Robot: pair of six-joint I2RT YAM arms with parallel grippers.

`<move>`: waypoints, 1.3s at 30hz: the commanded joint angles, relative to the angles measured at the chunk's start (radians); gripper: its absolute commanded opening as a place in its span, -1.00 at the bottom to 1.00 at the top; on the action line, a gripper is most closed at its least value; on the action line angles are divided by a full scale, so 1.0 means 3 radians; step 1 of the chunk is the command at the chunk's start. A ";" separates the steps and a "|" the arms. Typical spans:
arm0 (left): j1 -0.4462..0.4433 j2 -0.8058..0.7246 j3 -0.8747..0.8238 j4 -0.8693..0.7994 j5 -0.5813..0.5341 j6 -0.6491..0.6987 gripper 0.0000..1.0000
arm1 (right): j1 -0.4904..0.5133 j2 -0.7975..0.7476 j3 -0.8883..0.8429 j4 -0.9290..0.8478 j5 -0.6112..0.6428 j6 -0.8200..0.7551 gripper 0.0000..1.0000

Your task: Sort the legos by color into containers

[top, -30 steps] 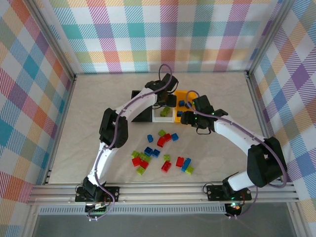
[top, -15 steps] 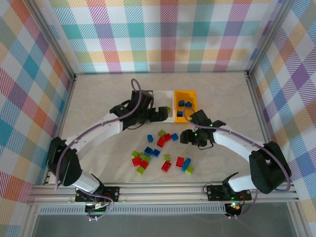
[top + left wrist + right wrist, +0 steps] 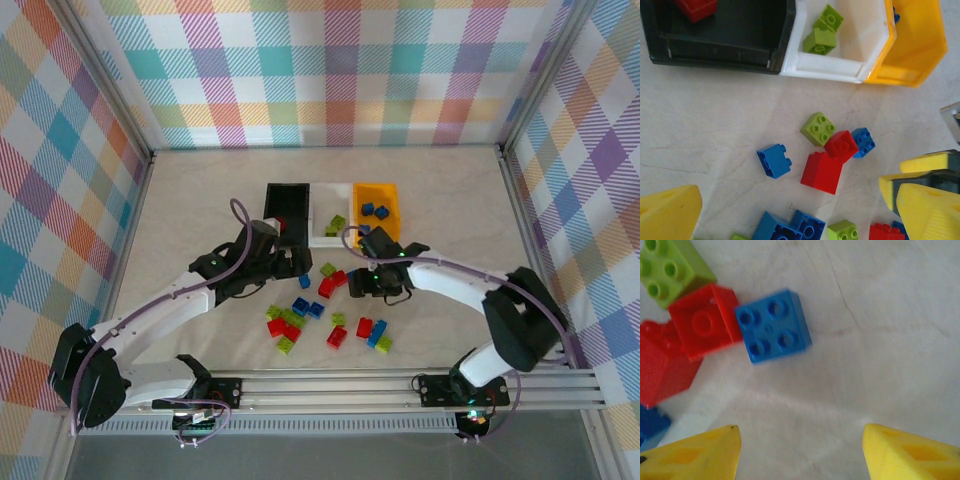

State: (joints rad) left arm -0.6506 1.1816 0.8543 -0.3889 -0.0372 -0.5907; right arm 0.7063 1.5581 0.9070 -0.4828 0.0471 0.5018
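**Both grippers open above the loose bricks**

The left gripper (image 3: 797, 200) and right gripper (image 3: 800, 445) both have their jaws open and hold nothing. The loose legos (image 3: 365, 327) lie scattered at lower centre. Above them, the black bin (image 3: 290, 198), white bin (image 3: 322, 200) and orange-yellow bin (image 3: 375, 190) stand side by side.

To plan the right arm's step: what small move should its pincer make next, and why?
Probably lower the right pincer over the blue brick: it is open and empty, the brick lies just ahead beside a red brick, and the orange bin holds blue ones.
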 commanded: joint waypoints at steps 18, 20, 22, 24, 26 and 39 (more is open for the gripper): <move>0.0256 -0.0247 -0.0221 0.0008 0.0079 -0.0107 1.00 | 0.0136 0.0867 0.0593 0.0193 0.0613 -0.0451 0.00; 0.0261 -0.0262 -0.0221 0.0013 0.0079 -0.0113 1.00 | 0.0135 0.0839 0.0577 0.0223 0.0556 -0.0460 -0.13; 0.0266 -0.0267 -0.0230 0.0023 0.0082 -0.0122 1.00 | 0.0137 0.0802 0.0564 0.0224 0.0529 -0.0451 -0.22; 0.0273 -0.0255 -0.0230 0.0043 0.0095 -0.0132 1.00 | 0.0136 0.0729 0.0543 0.0204 0.0513 -0.0446 -0.30; 0.0279 -0.0235 -0.0237 0.0042 0.0096 -0.0156 1.00 | 0.0136 0.0590 0.0492 0.0186 0.0526 -0.0435 -0.36; 0.0431 -0.0348 -0.0366 0.0232 0.0325 -0.0255 1.00 | -0.0605 0.0165 0.1053 -0.0032 0.0626 -0.0392 -0.38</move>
State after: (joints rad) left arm -0.5449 1.1107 0.7639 -0.3588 0.0250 -0.6445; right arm 0.5781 1.5589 1.1709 -0.4778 0.2321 0.3771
